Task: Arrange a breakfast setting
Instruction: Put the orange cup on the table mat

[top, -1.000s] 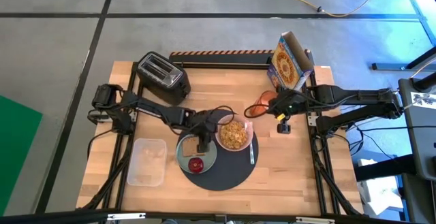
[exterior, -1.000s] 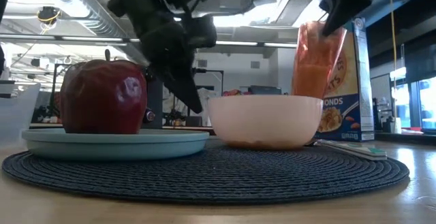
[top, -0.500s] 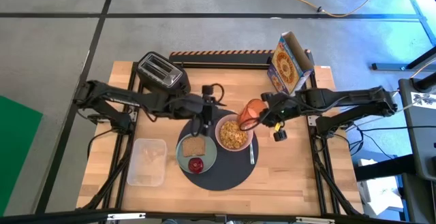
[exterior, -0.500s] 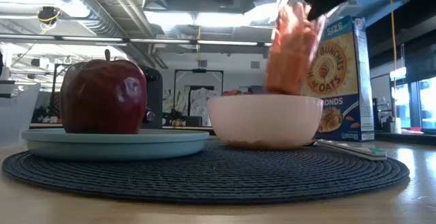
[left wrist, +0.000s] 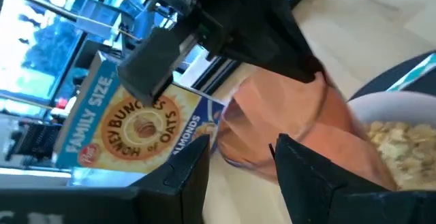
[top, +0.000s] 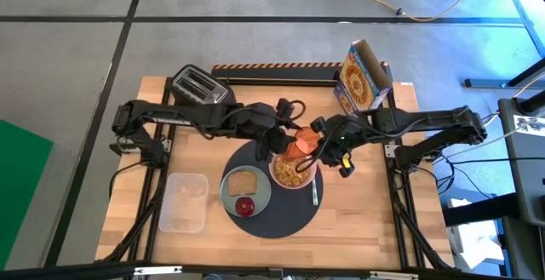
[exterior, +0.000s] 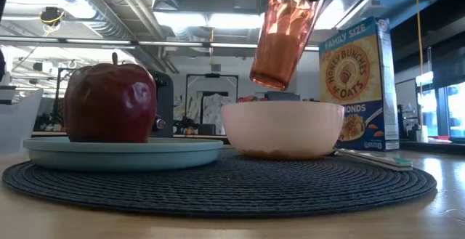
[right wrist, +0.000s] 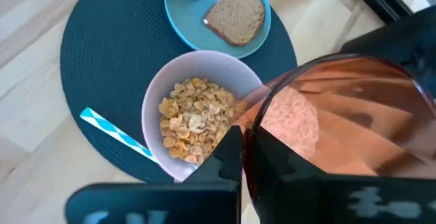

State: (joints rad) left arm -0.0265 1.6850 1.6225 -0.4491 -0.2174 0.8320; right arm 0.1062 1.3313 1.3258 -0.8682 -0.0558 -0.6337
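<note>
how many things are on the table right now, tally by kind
mat: 1
plate: 1
bowl: 1
cup, held above the bowl: 1
spoon: 1
toast slice: 1
apple: 1
toaster: 1
cereal box: 1
plastic tub: 1
total: 10

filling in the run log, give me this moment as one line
right gripper: shut on orange cup, above pink bowl | left gripper: beside cup | plate: toast, apple
</note>
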